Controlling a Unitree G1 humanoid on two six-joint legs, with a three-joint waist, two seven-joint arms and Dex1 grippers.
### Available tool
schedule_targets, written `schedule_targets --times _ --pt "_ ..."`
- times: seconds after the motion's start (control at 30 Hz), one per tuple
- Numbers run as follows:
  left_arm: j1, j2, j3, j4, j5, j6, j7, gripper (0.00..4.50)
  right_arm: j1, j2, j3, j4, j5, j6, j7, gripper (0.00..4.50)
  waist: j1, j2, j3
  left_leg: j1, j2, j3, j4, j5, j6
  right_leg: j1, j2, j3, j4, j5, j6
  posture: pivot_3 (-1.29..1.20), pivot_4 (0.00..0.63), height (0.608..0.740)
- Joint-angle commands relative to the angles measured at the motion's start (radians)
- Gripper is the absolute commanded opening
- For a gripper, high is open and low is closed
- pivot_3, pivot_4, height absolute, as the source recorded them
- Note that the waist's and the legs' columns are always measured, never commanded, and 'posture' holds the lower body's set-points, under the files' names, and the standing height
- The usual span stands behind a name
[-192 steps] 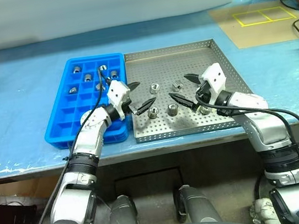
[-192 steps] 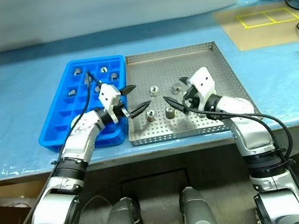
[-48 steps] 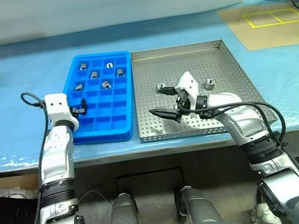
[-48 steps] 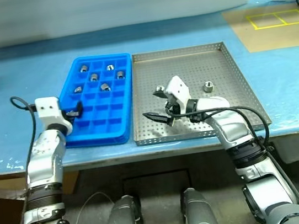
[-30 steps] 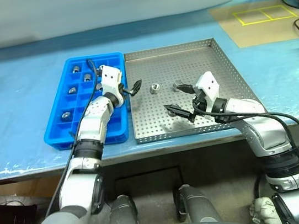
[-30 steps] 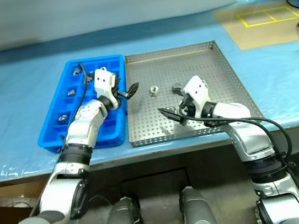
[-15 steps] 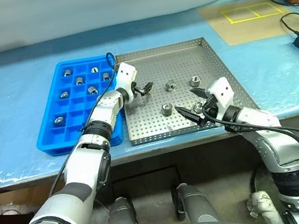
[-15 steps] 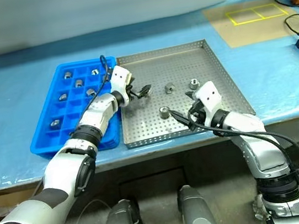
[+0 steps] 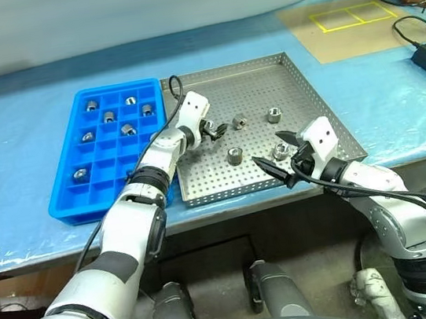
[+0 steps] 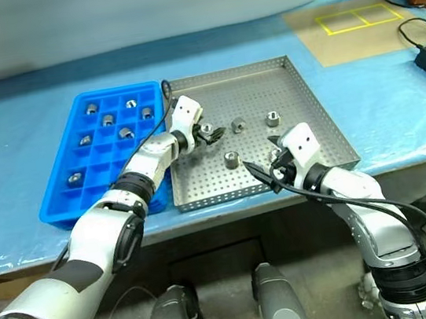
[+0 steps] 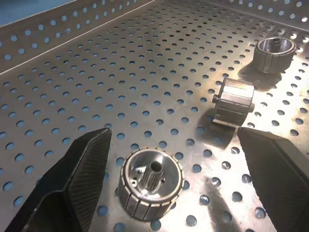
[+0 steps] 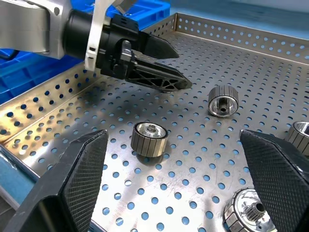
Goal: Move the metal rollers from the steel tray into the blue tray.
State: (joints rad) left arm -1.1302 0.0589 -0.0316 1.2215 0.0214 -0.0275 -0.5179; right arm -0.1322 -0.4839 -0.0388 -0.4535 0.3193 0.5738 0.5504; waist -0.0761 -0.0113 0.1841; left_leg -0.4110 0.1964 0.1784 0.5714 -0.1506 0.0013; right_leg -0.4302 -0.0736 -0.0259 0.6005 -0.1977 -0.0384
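Metal rollers (image 9: 235, 155), small ribbed silver cylinders with dark bores, left gripper (image 9: 214, 129) and right gripper (image 9: 273, 157) both spread, empty

Bright, even overhead light; soft short shadows under the shiny silver rollers (image 11: 151, 183), mild glare on the perforated grey steel tray (image 11: 145, 72).

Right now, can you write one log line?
left gripper: open, over steel tray | right gripper: open, empty | rollers: five left
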Motion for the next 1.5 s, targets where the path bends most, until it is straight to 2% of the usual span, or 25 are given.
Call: schedule_targets --times 0.03,0.17,0.33,0.43,0.7,0.93,1.07,1.23,1.5 --pt "-0.037 0.01 -0.01 0.02 0.032 -0.018 0.035 4.03 0.016 -0.007 -0.044 -0.06 0.018 -0.003 -0.018 4.5 -0.002 0.0 0.0 0.0 0.0 0.0 0.0 0.0 0.0 0.0 0.0 0.0 0.0 0.0 0.0 -0.63 0.15 0.74" --pt "-0.038 0.014 -0.006 0.032 0.04 -0.013 0.044 2.88 0.028 -0.007 -0.053 -0.07 0.021 -0.001 -0.026 4.5 -0.015 0.0 0.0 -0.001 0.0 0.0 0.0 0.0 0.001 0.0 0.0 0.0 -0.002 0.001 0.001 -0.64 0.15 0.74" --pt "-0.021 0.019 -0.008 0.038 0.053 -0.015 0.053 1.12 0.032 -0.008 -0.055 -0.07 0.023 -0.005 -0.028 4.5 -0.024 0.0 0.0 -0.002 -0.001 0.0 0.0 -0.001 0.003 0.001 0.0 0.0 -0.006 0.002 0.003 -0.63 0.15 0.74" --pt "-0.008 0.022 -0.012 0.034 0.056 -0.015 0.04 0.4 0.026 -0.011 -0.052 -0.062 0.025 -0.01 -0.023 4.5 -0.024 0.001 -0.001 -0.002 -0.001 -0.001 0.0 -0.003 0.005 0.004 -0.001 -0.001 -0.011 0.003 0.004 -0.62 0.15 0.74" --pt "0.002 0.04 0.029 0.007 0.018 -0.012 0.036 0.4 0.006 -0.012 -0.037 -0.043 0.027 -0.013 -0.01 4.5 -0.023 0.001 -0.001 -0.002 -0.005 0.0 0.001 -0.004 0.012 0.006 -0.005 0.0 -0.013 0.003 0.004 -0.58 0.15 0.74" --pt "-0.01 0.062 0.12 -0.089 -0.081 0.033 0.01 0.4 -0.022 -0.009 -0.02 -0.008 0.024 -0.022 0.013 4.5 -0.019 0.001 0.0 -0.002 -0.005 -0.001 0.001 -0.004 0.012 0.006 -0.005 0.0 -0.013 0.003 0.004 -0.53 0.15 0.74" --pt "0.02 0.082 0.146 -0.258 -0.119 0.07 0.023 0.4 -0.055 -0.007 0.003 0.032 0.021 -0.038 0.041 4.5 -0.016 0.001 0.0 -0.002 -0.005 -0.001 0.001 -0.004 0.012 0.006 -0.005 0.0 -0.013 0.003 0.003 -0.46 0.15 0.74" --pt "0.107 0.103 0.161 -0.563 -0.164 0.2 0.062 0.4 -0.116 -0.001 0.039 0.106 0.017 -0.066 0.086 4.5 -0.006 0.001 0.0 -0.002 -0.002 0.0 0.001 -0.004 0.012 0.006 -0.005 0.0 -0.012 0.003 0.003 -0.36 0.15 0.74" --pt "0.34 0.157 0.159 -1.026 -0.118 0.365 0.238 0.4 -0.235 0.03 0.121 0.256 0.004 -0.14 0.177 4.5 0.04 0.002 0.0 0.0 0.002 0.0 0.0 -0.003 0.011 0.006 -0.003 -0.001 -0.009 0.003 0.003 -0.19 0.15 0.74"
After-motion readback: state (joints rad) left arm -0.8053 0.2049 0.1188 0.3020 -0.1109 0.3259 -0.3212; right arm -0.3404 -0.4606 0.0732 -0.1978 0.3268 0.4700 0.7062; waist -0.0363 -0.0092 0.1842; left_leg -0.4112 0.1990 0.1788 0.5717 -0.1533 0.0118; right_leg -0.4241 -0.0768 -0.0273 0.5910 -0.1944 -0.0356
